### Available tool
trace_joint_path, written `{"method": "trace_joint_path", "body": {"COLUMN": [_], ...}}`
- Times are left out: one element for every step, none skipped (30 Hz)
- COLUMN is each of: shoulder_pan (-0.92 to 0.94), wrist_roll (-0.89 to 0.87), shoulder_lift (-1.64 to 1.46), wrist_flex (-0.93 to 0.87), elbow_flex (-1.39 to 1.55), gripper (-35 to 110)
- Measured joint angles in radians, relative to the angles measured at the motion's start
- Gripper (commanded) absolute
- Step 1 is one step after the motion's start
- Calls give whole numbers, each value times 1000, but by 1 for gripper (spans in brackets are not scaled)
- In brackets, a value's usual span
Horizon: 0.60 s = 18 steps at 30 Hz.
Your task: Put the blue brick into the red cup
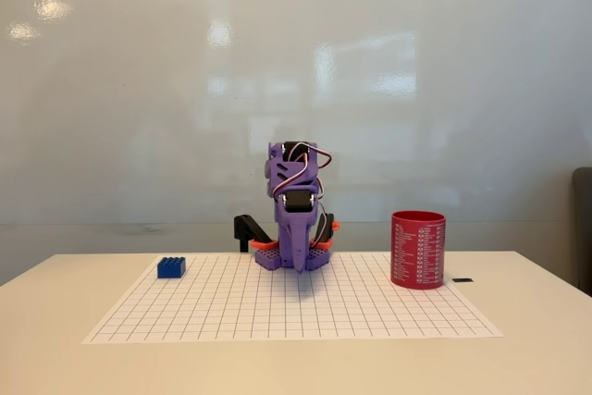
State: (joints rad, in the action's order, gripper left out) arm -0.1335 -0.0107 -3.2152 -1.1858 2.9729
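The blue brick (pixel 171 267) lies studs-up on the left part of the white gridded mat (pixel 277 316). The red cup (pixel 418 249) stands upright on the mat's right side, its side covered in small white print. Between them, at the far edge of the mat, the purple arm (pixel 296 210) is folded down over its base. My gripper (pixel 300 264) points down at the mat, well apart from both brick and cup. Its fingers look pressed together with nothing in them.
The mat lies on a white table (pixel 55 339) in front of a glossy white wall. A small black item (pixel 462 279) rests just right of the cup. A dark object (pixel 583 219) stands at the right edge.
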Motion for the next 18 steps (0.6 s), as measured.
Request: {"method": "trace_joint_path", "body": {"shoulder_pan": [9,20,38,60,74,83,97,114,135,153,170,198,229,264,295,336,383,434], "wrist_roll": [3,6,6,6,6,-2,-15,-29,-49,-69,-89,-110,-129,-141,-150,-166,-181,-195], "shoulder_lift": [60,133,221,311,416,505,577,640,687,716,733,736,733,741,758,775,790,810], "wrist_flex": [6,11,14,17,25,37,44,49,52,52,51,51,52,52,49,51,54,63], "elbow_flex": [-48,-107,-179,-252,-327,-396,-459,-518,-568,-609,-635,-652,-657,-663,-670,-675,-675,-675], "gripper": [-1,-1,-1,-1,-1,-1,-1,-1,-1,-1,-1,-1,-1,-1,-1,-1,-1,-1]}}
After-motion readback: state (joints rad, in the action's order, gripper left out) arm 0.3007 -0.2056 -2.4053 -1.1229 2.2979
